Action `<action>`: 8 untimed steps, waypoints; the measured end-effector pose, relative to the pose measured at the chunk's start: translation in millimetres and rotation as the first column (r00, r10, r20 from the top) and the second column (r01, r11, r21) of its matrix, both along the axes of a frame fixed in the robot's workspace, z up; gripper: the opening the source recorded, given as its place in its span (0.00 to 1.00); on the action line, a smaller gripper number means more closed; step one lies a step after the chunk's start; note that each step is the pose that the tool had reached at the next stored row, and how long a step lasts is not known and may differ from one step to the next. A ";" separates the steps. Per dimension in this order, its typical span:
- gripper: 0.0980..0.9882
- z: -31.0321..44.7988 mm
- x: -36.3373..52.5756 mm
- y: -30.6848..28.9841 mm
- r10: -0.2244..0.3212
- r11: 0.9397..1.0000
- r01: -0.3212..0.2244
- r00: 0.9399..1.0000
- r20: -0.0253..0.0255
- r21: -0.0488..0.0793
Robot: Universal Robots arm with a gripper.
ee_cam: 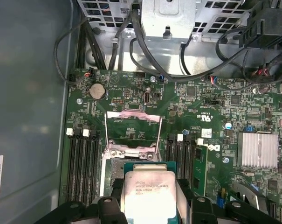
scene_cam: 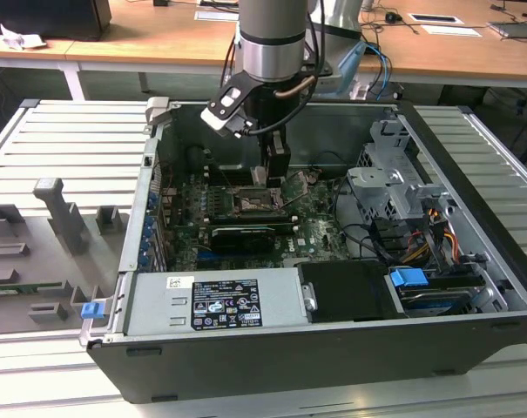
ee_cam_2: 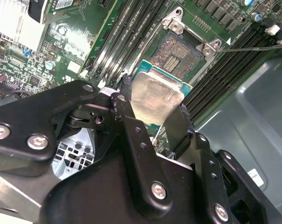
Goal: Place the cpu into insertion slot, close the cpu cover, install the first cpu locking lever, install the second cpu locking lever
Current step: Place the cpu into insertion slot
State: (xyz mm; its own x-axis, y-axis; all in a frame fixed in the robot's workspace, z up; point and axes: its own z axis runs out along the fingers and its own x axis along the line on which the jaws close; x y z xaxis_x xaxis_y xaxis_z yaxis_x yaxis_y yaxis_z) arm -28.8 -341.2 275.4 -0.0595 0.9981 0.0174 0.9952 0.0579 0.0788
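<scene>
My gripper (ee_cam_2: 152, 112) is shut on the cpu (ee_cam_2: 157, 98), a flat square chip with a pale silver top and green edge, held by two opposite sides between black fingers (ee_cam_2: 124, 109). The chip hangs just above and beside the insertion slot (ee_cam_2: 180, 51), a dark square socket whose pins lie exposed. In the first wrist view the cpu (ee_cam: 147, 193) covers part of the insertion slot (ee_cam: 113, 170), and the cpu cover (ee_cam: 134, 130) stands swung open beyond it. A thin wire locking lever (ee_cam_2: 252, 46) is raised off the socket. In the exterior view the gripper (scene_cam: 275, 172) hovers over the motherboard inside the open computer case.
Black memory slots (ee_cam: 82, 163) flank the socket on both sides. A finned heatsink (ee_cam: 257, 149) sits on the board. Black cables (ee_cam: 145, 46) loop near the drive cage (scene_cam: 394, 187). A silver power supply (scene_cam: 215, 300) lies at the case front, and grey fixtures (scene_cam: 63, 213) stand on the exterior view's left.
</scene>
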 end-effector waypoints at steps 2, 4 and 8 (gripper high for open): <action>0.48 -1.3 -0.1 0.3 -0.011 1.000 0.011 1.000 0.000 0.000; 0.48 -3.1 -0.2 0.4 -0.033 0.999 0.033 0.999 0.000 0.000; 0.48 -10.7 -0.5 1.7 -0.036 0.999 0.036 0.999 0.000 0.000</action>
